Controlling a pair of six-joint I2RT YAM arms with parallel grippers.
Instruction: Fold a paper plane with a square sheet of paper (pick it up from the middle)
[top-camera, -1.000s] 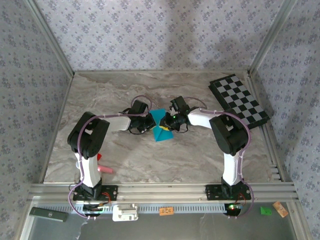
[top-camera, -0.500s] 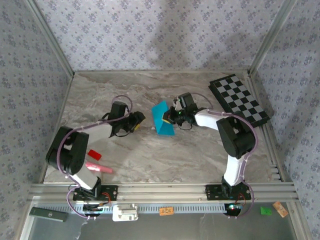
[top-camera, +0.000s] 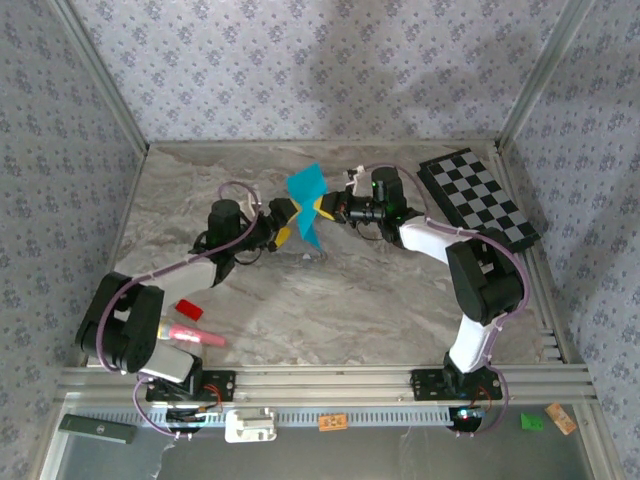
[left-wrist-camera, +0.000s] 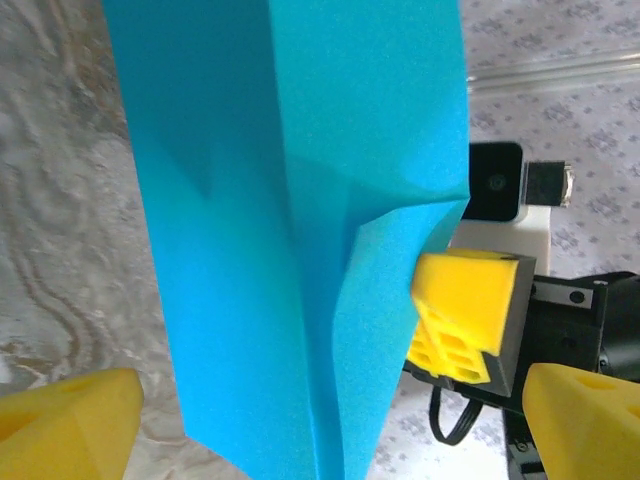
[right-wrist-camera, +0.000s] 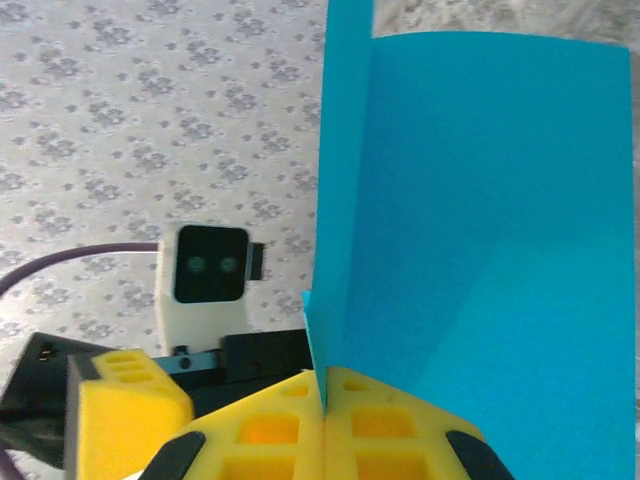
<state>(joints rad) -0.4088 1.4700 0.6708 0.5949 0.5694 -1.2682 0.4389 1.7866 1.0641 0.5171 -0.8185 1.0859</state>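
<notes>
my right gripper (top-camera: 322, 210) is pinched tight on the edge of the thin bright cyan-blue paper sheet (top-camera: 305, 192), creased, sticking straight out past its fingertips; my left gripper (top-camera: 284, 222) is spread wide with the sheet between its fingers

- My left arm (top-camera: 185, 272) and right arm (top-camera: 430, 240) are glossy white shells between bulky black joint housings.
- Thin purple cables (top-camera: 236, 186) loop along both.
- My left pincer (top-camera: 285, 222) and right pincer (top-camera: 325, 210) wear bright yellow blocky fingertips (right-wrist-camera: 395, 445) with square grid holes, backed in black.
- A white rounded camera box (right-wrist-camera: 208, 270) with a black two-lens face sits at my left wrist.
- A small green light (top-camera: 463, 412) glows at my right base.
</notes>
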